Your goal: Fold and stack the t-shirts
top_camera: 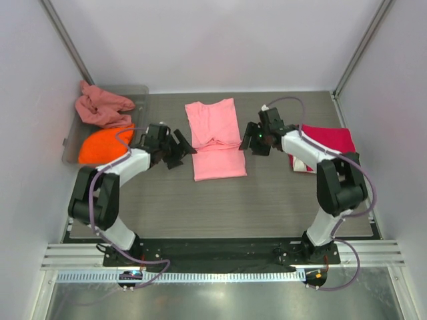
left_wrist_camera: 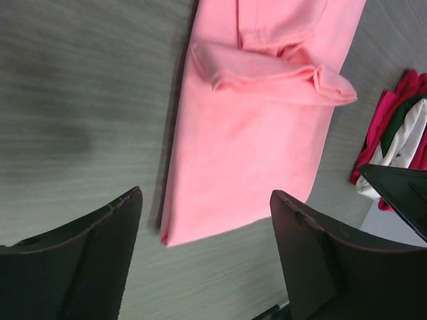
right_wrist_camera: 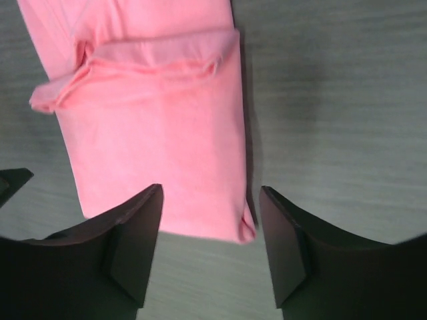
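A light pink t-shirt (top_camera: 213,139) lies flat mid-table, folded into a long strip with one end doubled over. My left gripper (top_camera: 185,149) hangs open and empty just off its left edge. My right gripper (top_camera: 247,143) hangs open and empty just off its right edge. In the left wrist view the pink shirt (left_wrist_camera: 253,133) lies beyond my open gripper (left_wrist_camera: 207,193). In the right wrist view the shirt's corner (right_wrist_camera: 153,133) lies between the tips of the open gripper (right_wrist_camera: 211,189). A folded stack topped by a crimson red shirt (top_camera: 328,139) sits at the right, with white and dark layers (left_wrist_camera: 403,127).
A grey plastic tray (top_camera: 69,148) at the back left holds a bunched orange shirt (top_camera: 101,147) and a crumpled dusty rose shirt (top_camera: 100,107). White walls enclose the table on three sides. The right arm's elbow stands in front of the stack.
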`<control>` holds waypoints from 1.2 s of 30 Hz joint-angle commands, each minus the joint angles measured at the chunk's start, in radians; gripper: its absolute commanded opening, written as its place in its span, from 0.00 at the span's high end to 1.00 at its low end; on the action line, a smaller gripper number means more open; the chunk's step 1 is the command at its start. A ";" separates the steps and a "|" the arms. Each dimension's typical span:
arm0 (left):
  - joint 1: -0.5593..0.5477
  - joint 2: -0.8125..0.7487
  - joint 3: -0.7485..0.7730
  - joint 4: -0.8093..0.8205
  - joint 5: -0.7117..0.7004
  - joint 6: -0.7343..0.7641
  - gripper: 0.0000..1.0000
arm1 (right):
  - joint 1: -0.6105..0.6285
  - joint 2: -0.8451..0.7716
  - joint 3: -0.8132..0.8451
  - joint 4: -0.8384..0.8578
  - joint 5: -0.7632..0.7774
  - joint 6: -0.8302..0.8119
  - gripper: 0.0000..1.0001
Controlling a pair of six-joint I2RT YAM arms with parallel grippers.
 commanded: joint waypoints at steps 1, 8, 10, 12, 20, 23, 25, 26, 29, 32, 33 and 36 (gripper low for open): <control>-0.028 -0.096 -0.109 0.018 -0.004 0.018 0.24 | -0.003 -0.148 -0.141 0.066 -0.045 -0.019 0.38; -0.134 -0.159 -0.251 0.068 -0.007 -0.037 0.44 | -0.003 -0.172 -0.319 0.167 -0.178 -0.004 0.51; -0.142 -0.148 -0.249 0.076 -0.007 -0.041 0.47 | -0.003 -0.152 -0.321 0.182 -0.194 -0.007 0.50; -0.147 -0.138 -0.245 0.079 -0.005 -0.042 0.47 | -0.003 -0.127 -0.321 0.197 -0.212 -0.005 0.47; -0.147 -0.082 -0.237 0.082 -0.012 -0.038 0.52 | -0.004 -0.054 -0.323 0.220 -0.214 0.001 0.55; -0.147 -0.073 -0.239 0.081 -0.022 -0.038 0.54 | -0.003 -0.044 -0.332 0.224 -0.220 -0.004 0.62; -0.148 -0.070 -0.240 0.081 -0.021 -0.037 0.56 | -0.003 -0.052 -0.345 0.224 -0.220 -0.010 0.73; -0.148 -0.070 -0.240 0.081 -0.025 -0.037 0.57 | -0.003 -0.054 -0.349 0.225 -0.214 -0.011 0.79; -0.147 -0.064 -0.239 0.078 -0.048 -0.032 0.58 | -0.003 -0.054 -0.355 0.231 -0.224 -0.013 0.82; -0.148 -0.053 -0.229 0.076 -0.070 -0.032 0.59 | -0.003 -0.054 -0.356 0.233 -0.228 -0.014 0.83; -0.148 -0.049 -0.225 0.078 -0.071 -0.034 0.58 | -0.003 -0.055 -0.355 0.233 -0.228 -0.016 0.82; -0.148 -0.023 -0.203 0.081 -0.067 -0.029 0.58 | -0.003 -0.057 -0.352 0.233 -0.226 -0.014 0.82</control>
